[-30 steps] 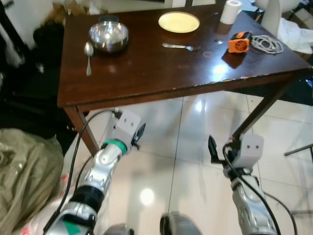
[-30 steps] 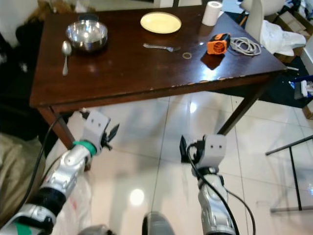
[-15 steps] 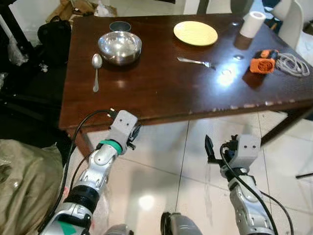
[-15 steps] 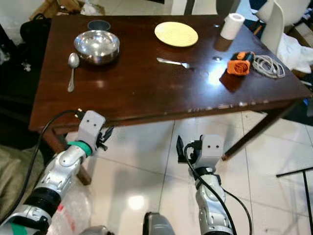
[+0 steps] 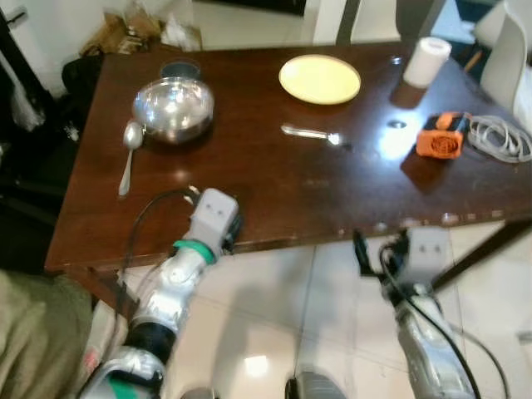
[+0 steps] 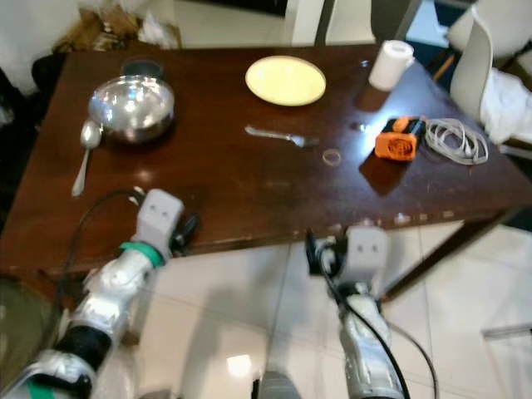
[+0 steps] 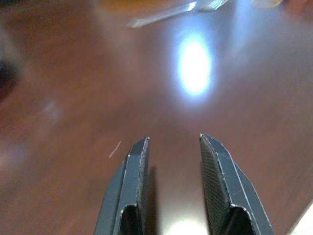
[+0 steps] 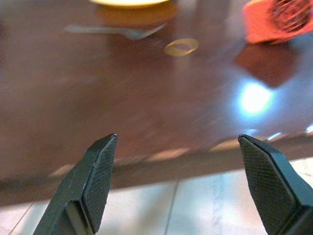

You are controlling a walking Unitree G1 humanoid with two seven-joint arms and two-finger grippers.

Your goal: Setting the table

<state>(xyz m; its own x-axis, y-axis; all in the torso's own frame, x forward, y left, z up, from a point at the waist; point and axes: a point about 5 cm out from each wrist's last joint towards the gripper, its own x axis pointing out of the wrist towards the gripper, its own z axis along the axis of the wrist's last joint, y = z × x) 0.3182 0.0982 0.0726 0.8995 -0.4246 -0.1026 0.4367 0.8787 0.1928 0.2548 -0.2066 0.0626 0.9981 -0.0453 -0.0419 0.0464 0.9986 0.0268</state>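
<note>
Both silver arms are held forward and bent at the elbow. The left gripper [image 7: 171, 161] is raised highest, its two black fingers [image 7: 132, 186] set a narrow gap apart. The right gripper [image 8: 178, 176] is held lower, its fingers [image 8: 100, 171] spread wide, nothing between them.

1. On the table [image 5: 249, 183], a bowl [image 5: 173, 108] sits far left, a cup [image 5: 180, 70] just behind it.
2. A spoon [image 5: 130, 155] lies left of the bowl.
3. A plate [image 5: 320, 79] sits at the far middle, a fork [image 5: 312, 134] before it.
4. A ring [image 6: 332, 156] lies right of the fork.
5. A roll [image 5: 426, 61] stands far right; a tape measure [image 5: 439, 140] lies before it, a cable [image 5: 503, 138] to its right.
6. Chairs [image 6: 490, 62] stand behind the table.
</note>
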